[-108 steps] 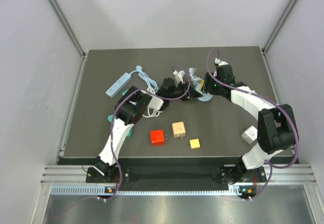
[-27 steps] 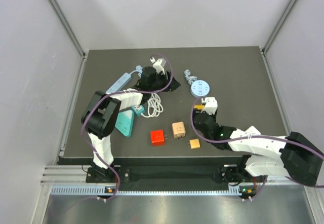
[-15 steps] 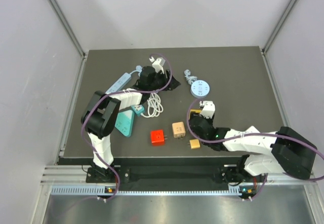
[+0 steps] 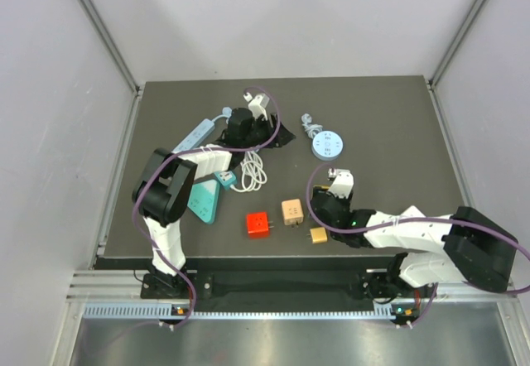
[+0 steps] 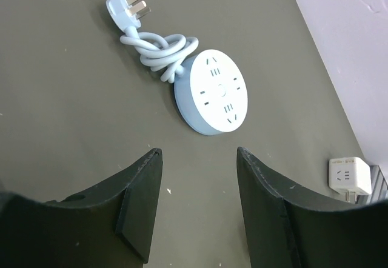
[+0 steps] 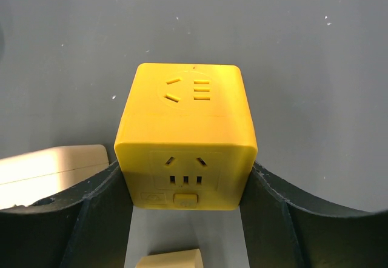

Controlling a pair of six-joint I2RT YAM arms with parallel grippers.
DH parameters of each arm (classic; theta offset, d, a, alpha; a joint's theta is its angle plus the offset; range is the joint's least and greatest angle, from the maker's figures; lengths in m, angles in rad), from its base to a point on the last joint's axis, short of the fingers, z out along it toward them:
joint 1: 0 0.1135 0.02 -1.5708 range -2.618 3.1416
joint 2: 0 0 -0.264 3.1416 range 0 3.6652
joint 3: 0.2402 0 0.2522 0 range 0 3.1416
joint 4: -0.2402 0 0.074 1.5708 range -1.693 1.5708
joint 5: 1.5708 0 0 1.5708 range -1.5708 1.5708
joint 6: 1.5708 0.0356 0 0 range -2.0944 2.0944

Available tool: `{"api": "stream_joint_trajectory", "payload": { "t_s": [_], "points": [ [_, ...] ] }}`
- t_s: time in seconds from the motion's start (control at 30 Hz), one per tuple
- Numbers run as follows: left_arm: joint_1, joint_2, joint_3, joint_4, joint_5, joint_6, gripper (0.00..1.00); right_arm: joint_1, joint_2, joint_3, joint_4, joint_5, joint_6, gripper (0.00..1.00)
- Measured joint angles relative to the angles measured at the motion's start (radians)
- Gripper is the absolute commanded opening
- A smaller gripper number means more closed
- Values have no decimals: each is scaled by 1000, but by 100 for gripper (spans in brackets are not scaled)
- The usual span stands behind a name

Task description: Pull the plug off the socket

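Top view: the round socket (image 4: 327, 145) sits by itself on the table (image 4: 389, 117) with nothing standing in its face. The left gripper (image 4: 280, 138) hangs just to the socket's left. The right gripper (image 4: 335, 182) is on the socket's near side, apart from it, and its wrist hides whatever it carries. Nearer you than the socket lie a beige cube (image 4: 291, 211), a red cube (image 4: 258, 223) and a small yellow block (image 4: 319, 235), all loose. Left wrist view: the fingers (image 5: 136, 207) are spread with only bare table between them. The socket lies ahead past the tips, every outlet vacant. Its own cord (image 5: 159, 46) is coiled against its rim and ends in a three-pin plug (image 5: 126, 6) lying free. Right wrist view: the plug you want, a yellow cube adapter (image 6: 187, 128), is pinched between both fingers, with outlet faces up and toward the camera and no prongs in sight. Cannot tell whether it rests on the table or hangs above it. It is a cube, so you have no long axis to line up. I reckon the pull itself is done: the plug is clear of the socket, on its near side, in your right arm's keeping. What remains looks like a set-down. Mind the beige cube close on the adapter's left.
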Motion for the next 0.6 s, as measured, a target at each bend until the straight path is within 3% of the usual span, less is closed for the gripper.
{"api": "stream_joint_trajectory", "payload": {
  "t_s": [0.27,0.33,0.6],
  "points": [
    [0,3,0,17,27,-1,58,1,-1,2,-12,-23,-15,81],
    [0,5,0,21,29,-2,59,3,-8,2,-23,-27,-21,95],
    [0,5,0,44,56,-25,60,4,-71,17,-60,-31,-70,100]
  ]
}}
